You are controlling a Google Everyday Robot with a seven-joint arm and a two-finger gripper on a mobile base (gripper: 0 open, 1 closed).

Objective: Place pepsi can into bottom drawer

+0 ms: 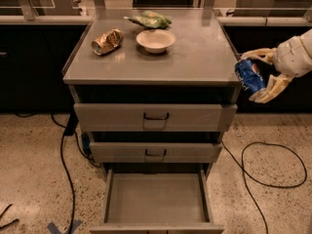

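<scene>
Your pincer is out on the right side, just past the right edge of the counter and about level with its top. It is clenched around the pepsi can, with one pale finger over the can and one under it. The can is tilted and up in the air. It touches nothing but the pincer.

The bottom drawer is pulled out, low down near the floor. You can see its flat grey inside. It sits well below the can and off to the left of it.

Between the can and that drawer you have the right corner of the counter and two more drawers. The top drawer front and the middle drawer front each have a dark loop handle. Both stick out less than the bottom drawer.

Three things lie on the counter, well apart from the pincer. A gold can lies on its side at the left. A pale bowl sits near the middle. A green bag lies just behind the bowl.

On the speckled floor, a left cable runs down beside the drawers. A right cable makes a loop below the pincer.
</scene>
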